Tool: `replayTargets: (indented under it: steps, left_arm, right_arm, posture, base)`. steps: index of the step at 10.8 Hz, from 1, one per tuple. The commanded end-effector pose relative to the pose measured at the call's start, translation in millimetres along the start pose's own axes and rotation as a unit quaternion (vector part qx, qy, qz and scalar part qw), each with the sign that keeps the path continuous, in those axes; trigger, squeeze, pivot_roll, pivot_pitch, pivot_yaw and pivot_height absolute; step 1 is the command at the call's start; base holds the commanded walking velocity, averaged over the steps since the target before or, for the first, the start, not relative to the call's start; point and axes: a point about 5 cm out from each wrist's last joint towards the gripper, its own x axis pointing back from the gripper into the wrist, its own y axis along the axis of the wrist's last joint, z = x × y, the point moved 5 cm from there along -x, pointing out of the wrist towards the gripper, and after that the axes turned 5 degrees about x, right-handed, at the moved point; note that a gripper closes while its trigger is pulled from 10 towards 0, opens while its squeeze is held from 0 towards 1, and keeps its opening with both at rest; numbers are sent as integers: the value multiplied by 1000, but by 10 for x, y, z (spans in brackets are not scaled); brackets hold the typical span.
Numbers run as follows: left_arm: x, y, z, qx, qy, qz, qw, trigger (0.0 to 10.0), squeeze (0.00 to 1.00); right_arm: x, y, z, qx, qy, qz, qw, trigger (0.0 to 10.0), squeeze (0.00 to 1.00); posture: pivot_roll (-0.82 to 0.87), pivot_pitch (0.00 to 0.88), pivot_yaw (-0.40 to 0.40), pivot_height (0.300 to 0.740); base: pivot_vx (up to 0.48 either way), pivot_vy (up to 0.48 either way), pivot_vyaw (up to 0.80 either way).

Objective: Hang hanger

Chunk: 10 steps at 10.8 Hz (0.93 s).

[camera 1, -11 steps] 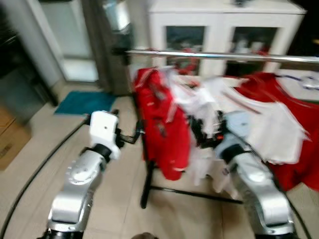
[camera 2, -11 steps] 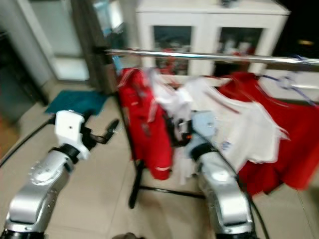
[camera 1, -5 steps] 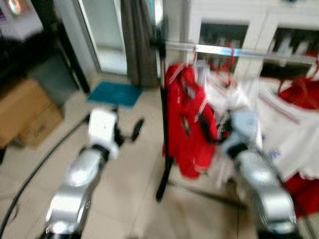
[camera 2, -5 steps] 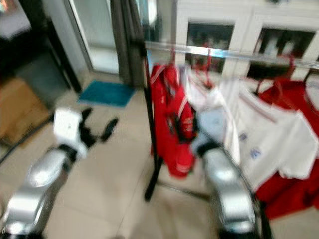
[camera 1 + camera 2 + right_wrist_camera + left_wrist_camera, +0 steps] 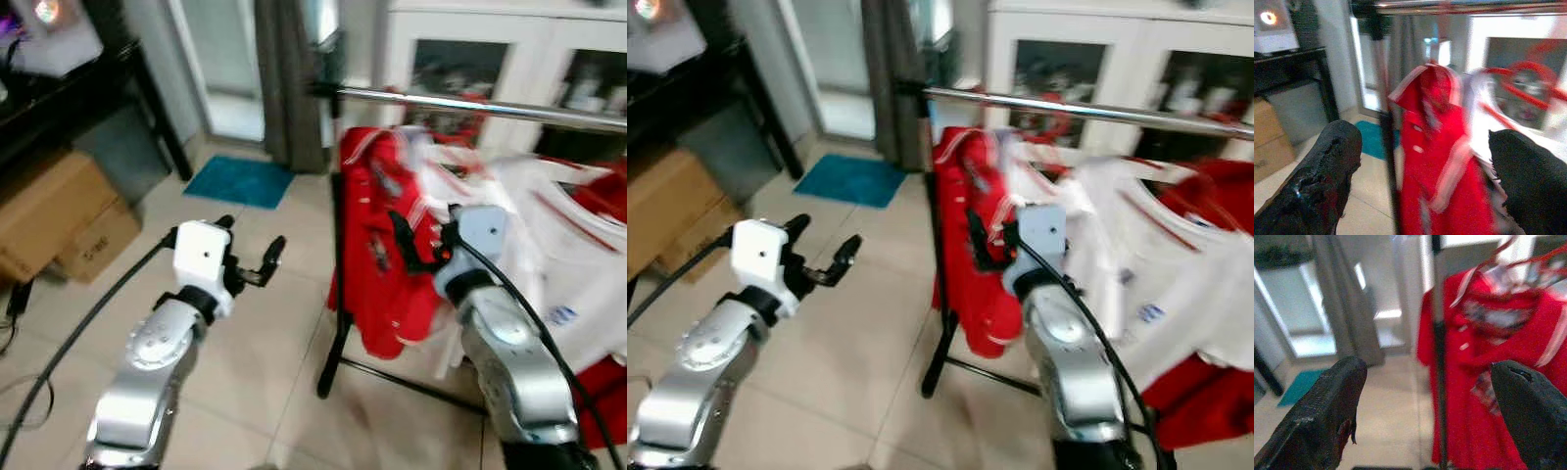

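left gripper (image 5: 257,257): fingers spread, empty, over beige tiled floor (image 5: 265,333) | right gripper (image 5: 416,240): fingers spread, empty, near red white-trimmed garment (image 5: 377,245) | chrome clothes rail (image 5: 480,106) above

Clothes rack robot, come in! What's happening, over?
Both hands open, empty: left hand, right hand. Red shirt hanging on rail. Nothing blocking.

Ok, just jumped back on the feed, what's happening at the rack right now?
The robot stands facing the clothes rack, where a red jacket and white shirts hang from the metal rail. Both hands are raised and open, holding nothing. The left hand is out over the tiled floor to the left of the rack's black post; the right hand is up against the red jacket. No loose hanger can be made out in either hand, and the picture is somewhat blurred.
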Motion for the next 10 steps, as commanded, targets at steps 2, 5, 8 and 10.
replayTargets:
  steps: [2, 5, 8, 10]
  left_arm:
    - [26, -20, 12, 2, 3, 9, 1000, 10000, 0]
    - [42, -25, 22, 4, 5, 11, 1000, 10000, 0]
    - [7, -59, -10, 4, -6, 19, 1000, 10000, 0]
    - [19, -55, -145, 9, -56, 20, 998, 10000, 0]
  right_arm:
    - [-8, 63, 43, 7, 11, -11, 1000, 10000, 0]
    - [-1, 63, 11, 7, 0, -9, 1000, 10000, 0]
    - [-43, 166, -78, 24, 0, -5, 1000, 10000, 0]
    - [-119, 206, -186, 46, 7, 25, 999, 10000, 0]
  posture:
    - [-8, 65, 71, 740]
    - [-17, 68, 78, 740]
    - [-38, 78, 91, 740]
    - [-49, 79, 88, 740]
  base:
    - [334, 0, 0]
    - [360, 0, 0]
    - [354, 0, 0]
    - [0, 0, 0]
